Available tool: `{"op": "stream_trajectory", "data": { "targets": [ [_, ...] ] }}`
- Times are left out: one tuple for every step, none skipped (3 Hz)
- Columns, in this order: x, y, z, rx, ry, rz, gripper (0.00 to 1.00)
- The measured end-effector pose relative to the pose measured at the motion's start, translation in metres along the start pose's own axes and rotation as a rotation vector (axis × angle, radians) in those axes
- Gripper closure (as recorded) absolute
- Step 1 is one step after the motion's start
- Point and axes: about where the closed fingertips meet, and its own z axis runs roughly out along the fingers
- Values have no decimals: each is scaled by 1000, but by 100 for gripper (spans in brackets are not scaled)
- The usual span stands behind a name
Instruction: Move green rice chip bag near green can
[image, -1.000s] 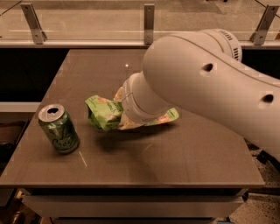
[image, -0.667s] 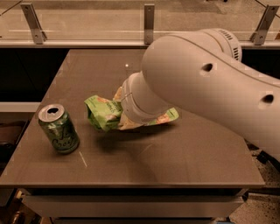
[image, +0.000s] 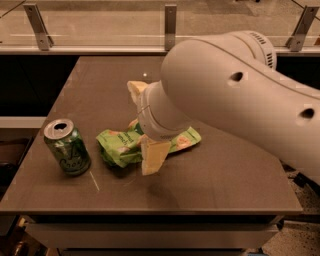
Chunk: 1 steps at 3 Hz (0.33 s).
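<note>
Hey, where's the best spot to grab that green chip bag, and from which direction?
Probably its crumpled middle, from above. The green rice chip bag lies low and wrinkled on the table, so its raised folds give something to pinch. The gripper hangs open over it, one finger on each side.

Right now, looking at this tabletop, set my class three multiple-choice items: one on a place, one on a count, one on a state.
1. The small green drink can stands where? A on the bag; B apart, toward the picture's left of the crumpled light green chip bag; C behind the arm.
2. Cans on the dark table? A one; B two; C three.
3. The robot's hand is? A shut on the can; B open above the bag; C out of view.
B, bare table shows between them; A, only one is seen; B, its pale fingers stand spread wide at the bag.
</note>
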Motion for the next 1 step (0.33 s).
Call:
{"op": "stream_trajectory", "data": {
  "targets": [
    [0,0,0,0,0,0,0]
  ]
}}
